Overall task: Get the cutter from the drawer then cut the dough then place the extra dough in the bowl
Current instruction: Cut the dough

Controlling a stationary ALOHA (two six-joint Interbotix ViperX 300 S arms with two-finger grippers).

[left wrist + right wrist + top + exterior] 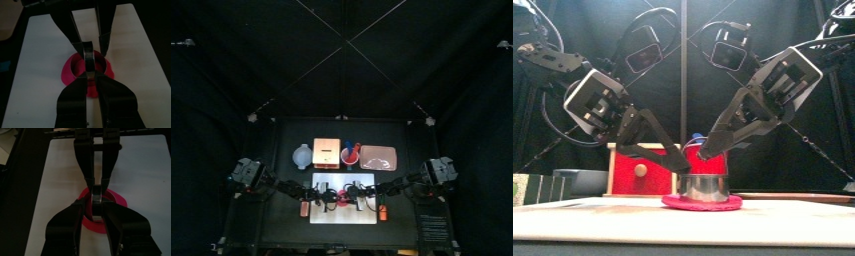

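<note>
The round metal cutter stands on the flat red dough, which lies on the white cutting board. My left gripper comes down from the left and is shut on the cutter's rim. From the right, my right gripper is open at the cutter's opposite side. In both wrist views the pink-red dough shows around the cutter's foot. From above, both grippers meet over the board's middle.
Behind the board stand the blue-grey bowl, the wooden box with its red drawer front, the red cup and the pink tray. A small orange thing lies just right of the board's front.
</note>
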